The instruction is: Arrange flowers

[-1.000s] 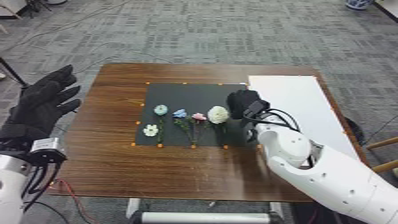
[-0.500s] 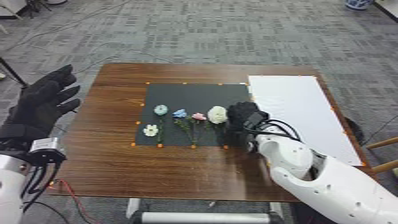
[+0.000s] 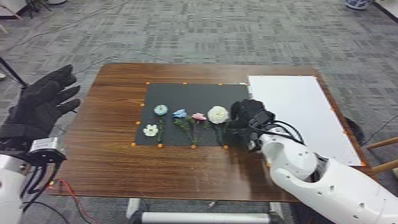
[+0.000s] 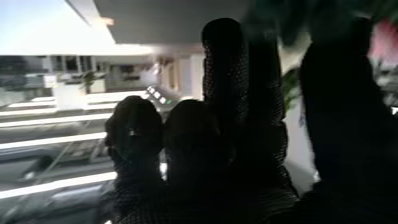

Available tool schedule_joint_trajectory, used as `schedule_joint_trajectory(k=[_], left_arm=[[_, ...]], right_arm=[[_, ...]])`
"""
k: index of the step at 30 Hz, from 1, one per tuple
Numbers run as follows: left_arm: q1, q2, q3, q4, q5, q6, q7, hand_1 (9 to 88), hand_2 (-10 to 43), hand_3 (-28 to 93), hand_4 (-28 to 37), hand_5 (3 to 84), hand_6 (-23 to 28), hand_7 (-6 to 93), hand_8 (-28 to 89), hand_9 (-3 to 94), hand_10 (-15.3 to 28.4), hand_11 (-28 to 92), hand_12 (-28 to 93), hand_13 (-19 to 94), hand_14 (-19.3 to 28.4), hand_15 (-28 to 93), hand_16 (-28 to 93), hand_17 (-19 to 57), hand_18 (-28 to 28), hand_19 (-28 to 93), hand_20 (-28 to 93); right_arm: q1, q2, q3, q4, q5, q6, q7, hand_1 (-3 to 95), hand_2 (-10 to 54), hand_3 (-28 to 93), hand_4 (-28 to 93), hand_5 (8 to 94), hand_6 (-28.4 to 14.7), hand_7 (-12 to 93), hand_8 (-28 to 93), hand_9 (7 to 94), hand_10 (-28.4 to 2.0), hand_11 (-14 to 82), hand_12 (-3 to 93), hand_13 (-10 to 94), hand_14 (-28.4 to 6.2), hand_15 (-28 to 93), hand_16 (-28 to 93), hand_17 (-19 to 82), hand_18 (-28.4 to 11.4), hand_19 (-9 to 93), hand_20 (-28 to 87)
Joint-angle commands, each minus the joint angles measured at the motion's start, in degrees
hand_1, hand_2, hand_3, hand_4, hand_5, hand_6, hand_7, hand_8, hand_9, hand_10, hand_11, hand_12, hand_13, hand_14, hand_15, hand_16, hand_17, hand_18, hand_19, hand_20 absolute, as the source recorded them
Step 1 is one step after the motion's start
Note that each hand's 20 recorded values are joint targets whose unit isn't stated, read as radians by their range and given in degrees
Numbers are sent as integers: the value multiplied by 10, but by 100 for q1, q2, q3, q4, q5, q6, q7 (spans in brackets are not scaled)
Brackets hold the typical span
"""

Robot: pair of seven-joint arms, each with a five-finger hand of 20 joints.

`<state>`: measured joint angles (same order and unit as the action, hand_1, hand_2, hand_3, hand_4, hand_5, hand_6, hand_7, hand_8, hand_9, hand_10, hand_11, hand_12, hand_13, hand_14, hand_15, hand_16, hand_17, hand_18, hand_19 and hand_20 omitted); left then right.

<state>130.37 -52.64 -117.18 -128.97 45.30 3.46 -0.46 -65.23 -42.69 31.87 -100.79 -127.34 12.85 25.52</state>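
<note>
Arrangement of 5 flowers on a black mat (image 3: 191,92) lying on the brown wooden desk (image 3: 111,172). From left to right in the head view, the blooms are a small white flower (image 3: 151,130), low on the mat; a pale blue-green flower (image 3: 161,109), above and just right of it; a blue flower (image 3: 180,113); a pink flower (image 3: 199,117); and a large cream-white flower (image 3: 218,114). Green stems run down the mat toward its near edge. The right hand (image 3: 248,113) is at the mat's right edge, just beside the large cream-white flower, with its fingers mostly closed. A white sheet (image 3: 298,102) lies at the desk's right side. The left hand (image 3: 37,106) is by the desk's left edge, fingers extended and apart. Orange markers (image 3: 194,146) line the mat.
</note>
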Motion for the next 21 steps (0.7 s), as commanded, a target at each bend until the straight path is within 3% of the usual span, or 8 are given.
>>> schedule_joint_trajectory(k=[1, 3, 6, 8, 9, 12, 17, 21], left_arm=[[25, -32, -10, 4, -13, -62, -50, 243, -37, 699, -282, 219, 12, 157, -76, 167, 96, 150, 193, 61, 128, 346, -32, -137, 198, 384, 86], [38, -44, -16, -4, -9, -52, -50, 243, -37, 699, -282, 218, 12, 159, -75, 167, 96, 148, 193, 61, 129, 347, -32, -137, 198, 384, 86], [43, -67, -2, -12, -10, -38, -58, 243, -37, 699, -282, 218, 12, 159, -75, 168, 96, 148, 194, 61, 129, 348, -32, -137, 198, 384, 86], [53, -83, -1, -17, -4, -35, -64, 243, -36, 699, -282, 218, 12, 159, -76, 167, 96, 148, 194, 61, 128, 348, -32, -138, 198, 385, 86], [52, -82, -5, -13, -8, -37, -64, 243, -36, 699, -282, 218, 12, 158, -76, 167, 96, 148, 194, 61, 128, 348, -32, -138, 198, 385, 86], [75, -89, -34, -23, -10, -15, -72, 243, -36, 698, -282, 218, 12, 158, -76, 168, 96, 148, 194, 61, 129, 349, -32, -137, 198, 385, 86], [88, -99, -55, -38, -14, -10, -59, 243, -37, 699, -281, 219, 12, 157, -75, 168, 97, 149, 194, 61, 129, 347, -33, -137, 198, 385, 86], [123, -105, -82, -54, -7, -9, -42, 243, -37, 699, -281, 218, 12, 158, -75, 168, 97, 148, 194, 61, 129, 348, -32, -137, 198, 385, 85]], right_arm=[[-44, -85, 300, -146, 465, 511, -33, 402, -95, 621, -283, 633, 15, 373, -172, 690, -85, 326, 233, 723, -42, 864, 307, 433, -197, 932, 647], [-156, -82, 488, -181, 598, 572, -100, 376, -95, 648, -283, 617, 10, 362, -171, 680, -88, 323, 232, 720, -44, 863, 306, 429, -198, 932, 647], [-486, -37, 962, -370, 721, 325, 75, 275, -53, 812, -280, 601, 4, 350, -163, 671, -93, 318, 229, 713, -50, 858, 302, 420, -199, 932, 636], [-711, 46, 1219, -437, 391, 60, 190, 366, -19, 872, -247, 583, -9, 348, -37, 683, -84, 246, 297, 711, -52, 857, 297, 418, -199, 932, 628], [-759, 121, 1231, -437, 101, -20, 261, 413, -9, 899, -226, 583, -9, 339, -31, 692, -78, 205, 324, 710, -52, 856, 297, 418, -199, 932, 626], [-1023, 302, 1462, -489, -125, -524, 30, 471, 73, 931, -167, 671, 36, 297, -146, 718, -64, 211, 270, 694, -42, 823, 372, 392, -198, 932, 570], [-1328, 516, 1661, -532, -192, -959, -768, 476, 113, 932, -158, 747, 58, 247, -168, 743, -51, 220, 193, 678, -47, 812, 382, 363, -205, 932, 529], [-1289, 656, 1516, -561, -227, -860, -1007, 473, 119, 932, -152, 763, 64, 238, -166, 755, -49, 211, 182, 677, -48, 812, 378, 361, -206, 932, 527]])
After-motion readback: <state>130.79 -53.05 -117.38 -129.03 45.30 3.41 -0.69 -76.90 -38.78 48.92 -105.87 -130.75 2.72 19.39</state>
